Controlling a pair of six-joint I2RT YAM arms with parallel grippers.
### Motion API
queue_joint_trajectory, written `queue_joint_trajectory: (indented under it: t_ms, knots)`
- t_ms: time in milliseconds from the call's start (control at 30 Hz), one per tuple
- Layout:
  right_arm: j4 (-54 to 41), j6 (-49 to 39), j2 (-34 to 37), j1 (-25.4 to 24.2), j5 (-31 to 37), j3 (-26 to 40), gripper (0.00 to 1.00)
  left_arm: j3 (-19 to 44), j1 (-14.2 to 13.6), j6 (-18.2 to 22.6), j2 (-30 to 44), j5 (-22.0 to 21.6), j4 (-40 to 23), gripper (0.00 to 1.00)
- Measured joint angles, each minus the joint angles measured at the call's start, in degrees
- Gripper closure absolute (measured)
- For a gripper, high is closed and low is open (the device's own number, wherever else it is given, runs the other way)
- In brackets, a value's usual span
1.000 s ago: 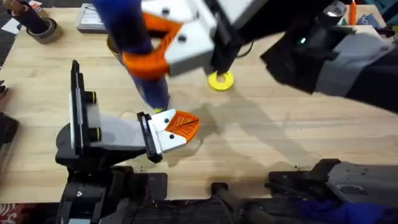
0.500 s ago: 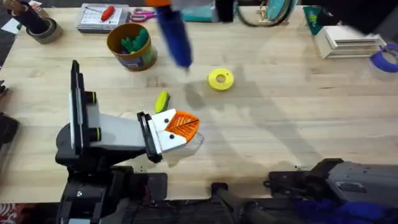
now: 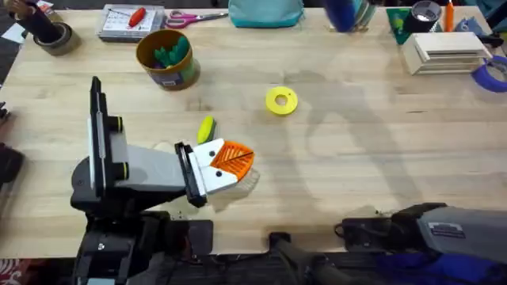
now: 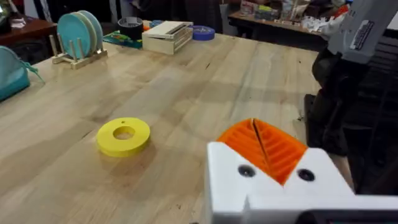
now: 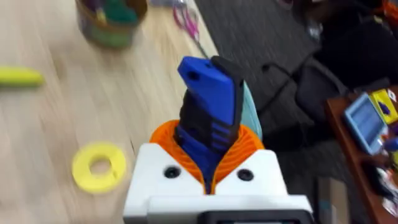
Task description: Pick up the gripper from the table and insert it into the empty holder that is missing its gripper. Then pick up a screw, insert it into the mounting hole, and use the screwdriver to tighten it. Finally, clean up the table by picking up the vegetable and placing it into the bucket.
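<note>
The bucket [image 3: 166,57] sits far out past the left gripper [image 3: 231,158], with green things inside. The left gripper lies low by the table. Its orange tips look pressed together with nothing between them, though the view from above is not clear enough to be sure. The corn [image 3: 206,128] lies on the table just beside those tips, so the clean-up is not done. A yellow ring [image 3: 280,100] lies a bit farther out. The right gripper [image 5: 208,171] is squeezed tight on the blue screwdriver [image 5: 208,115], which sticks up between its orange tips. It is held off the table, near the far edge. Both orange tips seem to be in place, so I think the screw part is done or nearly done. The corn must go in the bucket.
</note>
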Motion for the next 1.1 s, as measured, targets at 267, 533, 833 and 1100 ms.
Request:
queue_joint_trajectory:
  t_ms: [267, 533, 833, 1100]
  knots:
    - [-12.09, -11.03, 4.13, -4.48, 3.09, 0.0, 0.976, 0.0, 0.0, 0.01, -0.01, 0.0, 0.0, 0.985]
    - [-16.17, -14.8, 14.66, -4.9, 8.19, 0.0, 0.976, 0.0, 0.0, 0.01, -0.02, 0.0, 0.0, 0.985]
    - [-15.73, -17.89, 21.78, -5.01, 18.5, -2.15, 0.976, 0.0, 0.0, 0.01, 0.0, 0.0, 0.0, 0.985]
    - [-15.27, -22.31, 22.25, -6.65, 23.82, -6.6, 0.976, 0.0, 0.0, 0.01, 0.0, 0.0, 0.0, 0.985]
